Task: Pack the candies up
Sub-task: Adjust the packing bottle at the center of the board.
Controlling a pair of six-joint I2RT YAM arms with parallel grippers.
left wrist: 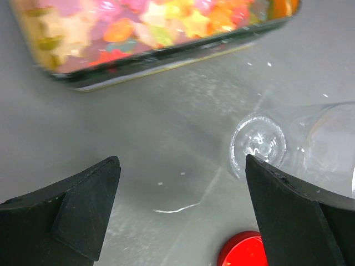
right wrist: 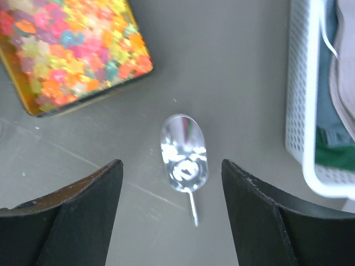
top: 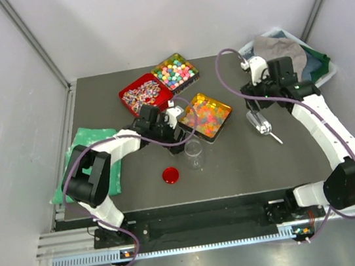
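Dark grey tabletop (top: pixel 248 163), scuffed, inside a white-walled enclosure. Candies (top: pixel 205 116) fill the gold tin (top: pixel 223 122) mid-table. Left gripper (left wrist: pixel 182 166) is wide open beside the clear cup (top: pixel 194 154). Right gripper (right wrist: pixel 171 166) is open over the metal scoop (right wrist: pixel 183 152), holding nothing. White basket (right wrist: pixel 297 83) at far right.

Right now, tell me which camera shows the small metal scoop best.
Right wrist view: the metal scoop lies sharp and large on the grey table, between the fingers of the open right gripper, bowl and thin handle plain. The top view shows it too, but small. The left wrist view misses it.
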